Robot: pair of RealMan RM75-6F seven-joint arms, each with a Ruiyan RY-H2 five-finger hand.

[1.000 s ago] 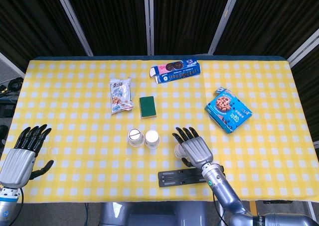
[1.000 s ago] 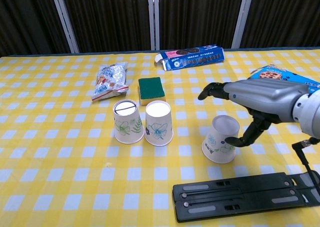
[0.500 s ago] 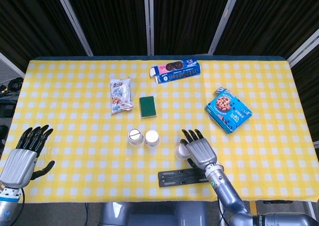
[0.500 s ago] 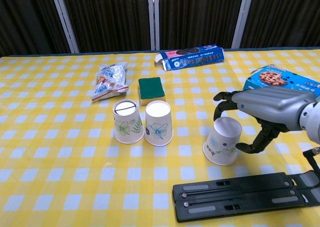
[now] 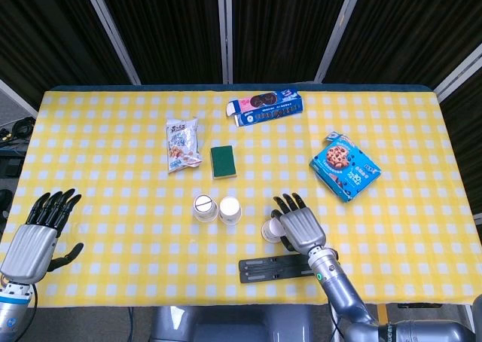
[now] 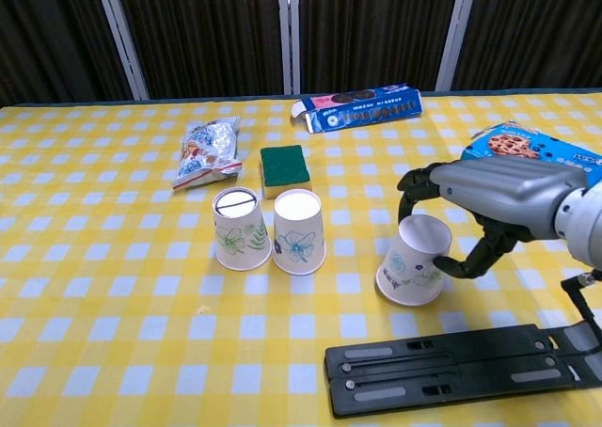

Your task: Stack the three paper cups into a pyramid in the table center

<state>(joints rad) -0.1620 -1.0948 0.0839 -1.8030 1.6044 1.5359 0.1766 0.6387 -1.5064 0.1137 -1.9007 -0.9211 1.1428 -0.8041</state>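
Right hand arches over the tilted third paper cup, fingers curled around its upper part and thumb at its near side, a loose hold at best. Squeezing could crush it, or it could tip away. Left of the hand stand two upside-down cups, touching.

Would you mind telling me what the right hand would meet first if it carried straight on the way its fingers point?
Probably the tilted paper cup already under the right hand; its fingers curl over the cup's top.
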